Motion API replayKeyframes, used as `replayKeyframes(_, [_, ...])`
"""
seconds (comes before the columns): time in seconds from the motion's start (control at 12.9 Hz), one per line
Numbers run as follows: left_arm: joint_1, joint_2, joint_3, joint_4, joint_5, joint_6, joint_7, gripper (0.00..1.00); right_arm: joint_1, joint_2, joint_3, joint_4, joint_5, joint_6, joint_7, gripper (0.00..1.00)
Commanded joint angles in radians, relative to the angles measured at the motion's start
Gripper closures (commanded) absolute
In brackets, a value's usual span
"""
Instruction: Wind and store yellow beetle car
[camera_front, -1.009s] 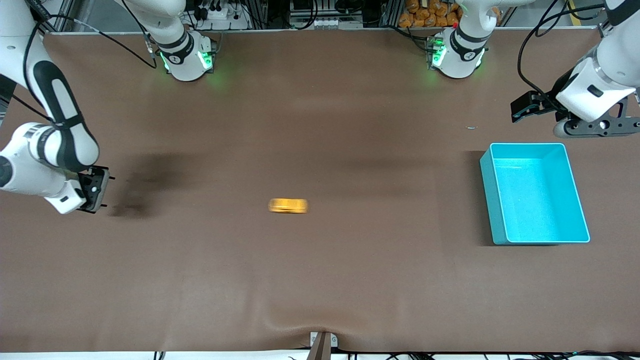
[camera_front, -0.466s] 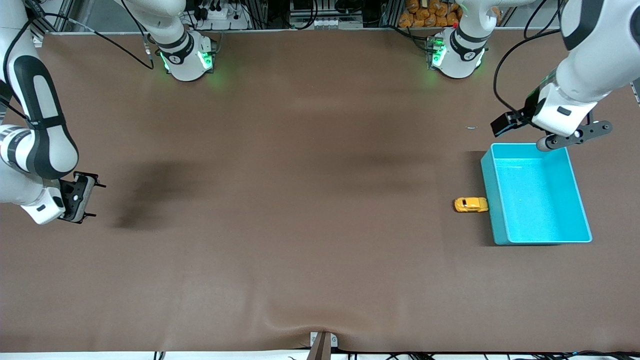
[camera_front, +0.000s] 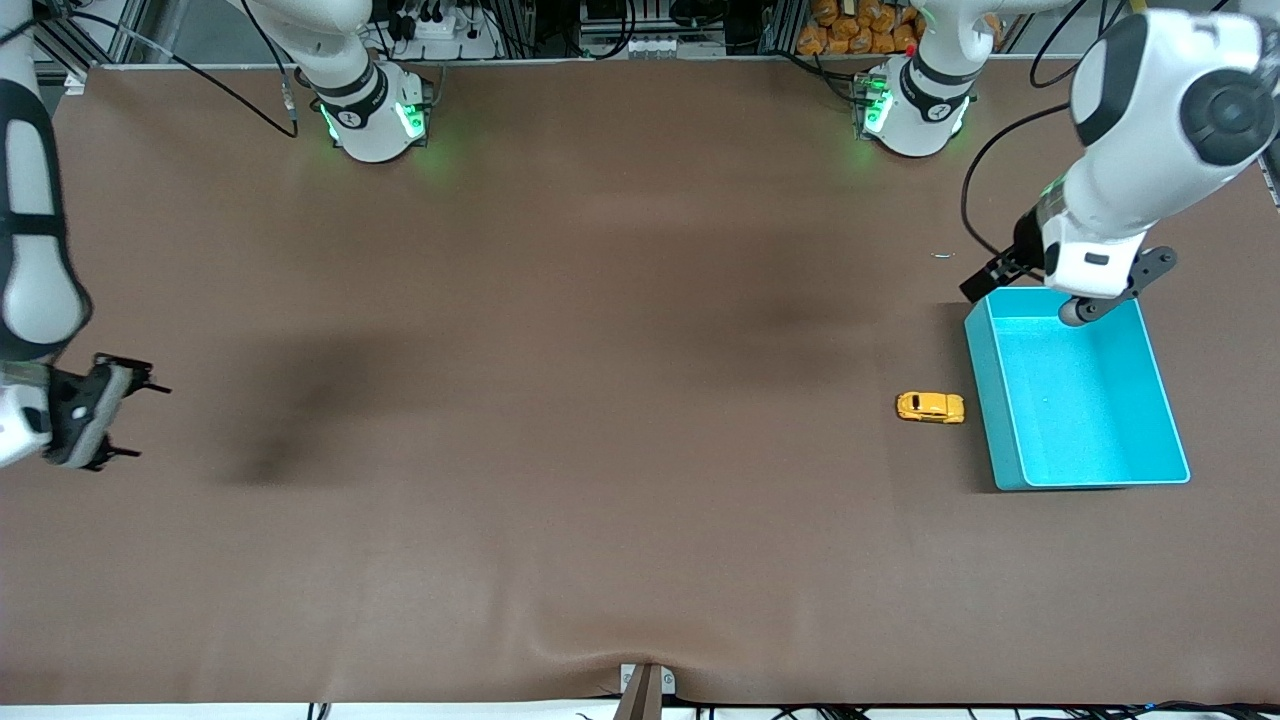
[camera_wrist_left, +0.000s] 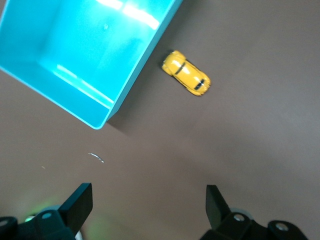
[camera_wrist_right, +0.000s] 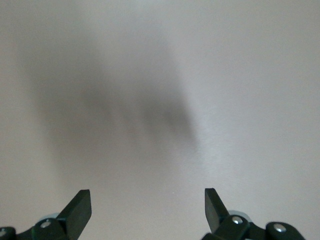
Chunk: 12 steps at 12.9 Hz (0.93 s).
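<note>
Yellow beetle car (camera_front: 930, 407), a tiny shiny toy with a round body, dark windows and small wheels, sits on the brown table (camera_front: 600, 500) just beside the outer wall of the big teal plastic bin (camera_front: 981, 400), not touching it. No writing can be read on anything. A tiny pale scrap (camera_front: 943, 255) lies near the bin. The left end effector (camera_wrist_left: 149, 200) hangs open over the bin's corner. The right end effector (camera_wrist_right: 148, 200) is open over bare table at the right arm's end.
</note>
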<state>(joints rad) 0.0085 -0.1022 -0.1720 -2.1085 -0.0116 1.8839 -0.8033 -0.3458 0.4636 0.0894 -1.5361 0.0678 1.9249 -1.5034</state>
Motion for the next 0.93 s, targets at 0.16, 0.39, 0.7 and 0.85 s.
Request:
replayKeyframes(0.16, [0.008,0.047,-0.003,-0.143,-0.027,0.208,-0.281,0.00,0.108,-0.064,0.001,0.148,0.018,-0.110,0.346,0.00])
replayKeyframes(0.39, [0.017,0.137,-0.001,-0.143,-0.027,0.323,-0.468,0.00,0.151,-0.126,0.000,0.151,0.015,-0.128,0.512,0.00])
replayKeyframes(0.7, [0.051,0.237,-0.001,-0.143,-0.027,0.435,-0.550,0.00,0.182,-0.204,0.001,0.151,0.017,-0.277,0.829,0.00])
replayKeyframes(0.85, [0.054,0.288,0.000,-0.140,-0.027,0.518,-0.580,0.00,0.200,-0.250,0.001,0.151,0.010,-0.343,1.007,0.00])
